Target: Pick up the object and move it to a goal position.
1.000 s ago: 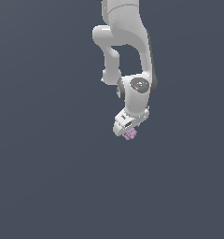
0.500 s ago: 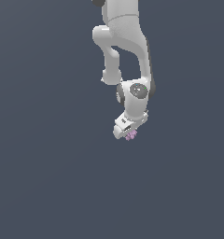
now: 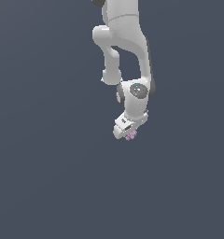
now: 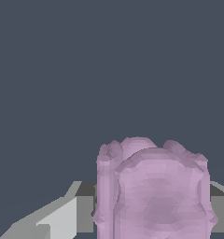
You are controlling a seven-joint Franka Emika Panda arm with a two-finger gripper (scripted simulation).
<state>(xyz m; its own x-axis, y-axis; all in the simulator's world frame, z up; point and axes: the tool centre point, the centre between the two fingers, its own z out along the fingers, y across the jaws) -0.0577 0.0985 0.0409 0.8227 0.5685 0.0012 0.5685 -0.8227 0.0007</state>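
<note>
The object (image 3: pixel 131 135) is a small pale pink-lilac lumpy block, peeking out beneath the white gripper (image 3: pixel 128 133) near the middle of the exterior view. My gripper is shut on it, and most of the block is hidden by the hand there. In the wrist view the object (image 4: pixel 153 191) fills the space between the two grey-white fingers (image 4: pixel 69 219), one pressed against each of its sides.
The white arm (image 3: pixel 125 42) reaches down from the top of the exterior view. Everything around it is a plain dark grey-blue surface (image 3: pixel 48 177) with no other objects in sight.
The arm has stayed in nearly the same place in the exterior view, and so has the block. The grip is unchanged.
</note>
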